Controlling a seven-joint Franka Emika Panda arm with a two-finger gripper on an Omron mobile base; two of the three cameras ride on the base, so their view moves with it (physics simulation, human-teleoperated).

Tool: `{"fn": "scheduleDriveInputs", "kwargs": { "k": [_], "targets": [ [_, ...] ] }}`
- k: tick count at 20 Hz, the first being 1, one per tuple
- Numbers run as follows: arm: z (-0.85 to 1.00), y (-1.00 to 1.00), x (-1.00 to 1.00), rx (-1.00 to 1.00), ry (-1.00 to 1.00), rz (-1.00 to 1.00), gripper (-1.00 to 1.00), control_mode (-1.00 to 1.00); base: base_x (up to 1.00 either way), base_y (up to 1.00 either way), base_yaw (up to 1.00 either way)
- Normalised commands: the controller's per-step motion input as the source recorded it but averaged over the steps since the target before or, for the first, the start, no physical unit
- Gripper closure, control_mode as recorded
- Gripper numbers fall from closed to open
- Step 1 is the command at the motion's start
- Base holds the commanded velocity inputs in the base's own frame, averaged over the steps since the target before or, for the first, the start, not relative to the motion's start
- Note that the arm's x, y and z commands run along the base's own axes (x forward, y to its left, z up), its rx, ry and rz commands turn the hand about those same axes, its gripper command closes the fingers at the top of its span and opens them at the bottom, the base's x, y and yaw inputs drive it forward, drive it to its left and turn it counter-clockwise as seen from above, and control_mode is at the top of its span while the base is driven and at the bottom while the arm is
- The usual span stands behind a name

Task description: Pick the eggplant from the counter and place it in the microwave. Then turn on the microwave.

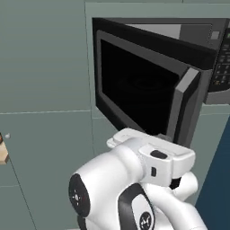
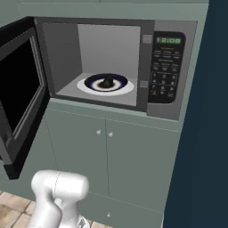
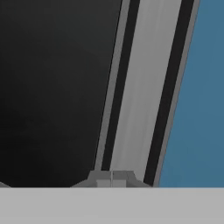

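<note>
The microwave (image 2: 169, 67) stands with its door (image 2: 18, 89) swung wide open to the left. Inside, the small dark eggplant (image 2: 107, 82) lies on a blue-and-white plate (image 2: 91, 83) in the middle of the cavity. The keypad (image 2: 164, 75) and green display (image 2: 168, 40) are on the right of the front. My gripper (image 3: 111, 178) is shut with nothing in it. It points close at the door's grey frame (image 3: 144, 87), beside the dark window (image 3: 52, 87). In the left base view my hand sits just below the door's (image 1: 134, 85) free edge, which hides the fingers.
Grey-green cabinet fronts (image 2: 133, 160) with small knobs lie below the microwave. A dark blue wall (image 2: 209, 133) rises at the right. A strip of beige surface (image 2: 11, 207) shows at the lower left; I cannot tell whether it is the counter.
</note>
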Motion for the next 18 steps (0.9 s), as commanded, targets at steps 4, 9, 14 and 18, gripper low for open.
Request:
{"fn": "scheduleDriveInputs", "kwargs": {
  "k": [4, 9, 14, 18],
  "targets": [
    [0.09, -0.48, 0.21, 0.02, 0.00, 0.11, 1.00, -1.00, 0.00, 0.00, 0.00],
    [0.13, -0.52, 0.21, 0.00, 0.00, 0.10, 1.00, -1.00, 0.00, 0.00, 0.00],
    [0.14, -0.52, 0.24, 0.01, 0.02, 0.08, 1.00, -1.00, 0.00, 0.00, 0.00],
    [0.13, -0.44, 0.31, 0.03, 0.06, 0.07, 1.00, -1.00, 0.00, 0.00, 0.00]
  ]
}}
